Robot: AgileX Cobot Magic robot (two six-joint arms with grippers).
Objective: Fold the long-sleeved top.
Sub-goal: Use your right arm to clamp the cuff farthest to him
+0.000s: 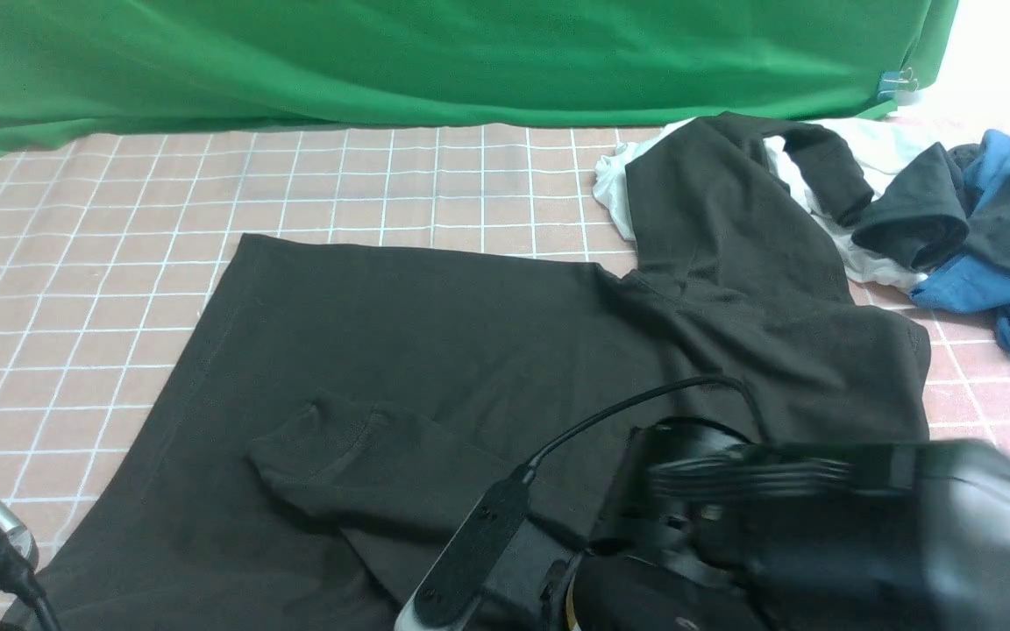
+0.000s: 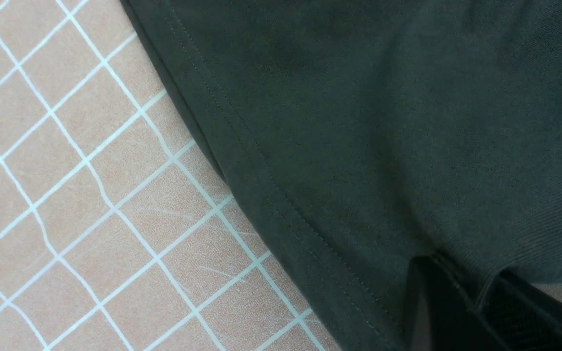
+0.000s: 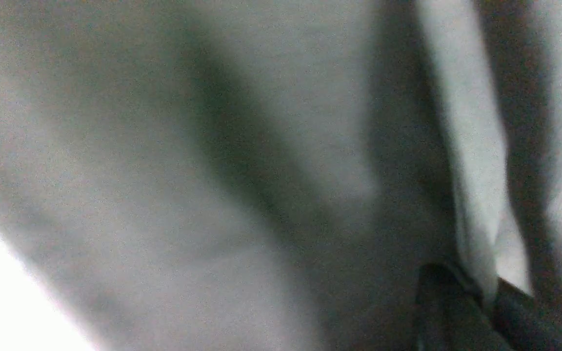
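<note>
Left hand (image 2: 476, 300) is pinching the top (image 1: 470, 333) at its hem; right hand (image 3: 487, 297) is clenching a fold.

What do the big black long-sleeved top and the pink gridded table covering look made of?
The large black long-sleeved top looks like matte knit jersey: fine ribbing, stitched hem, soft folds. The pink white-gridded table covering seems a smooth coated sheet, faintly scratched; material uncertain.
</note>
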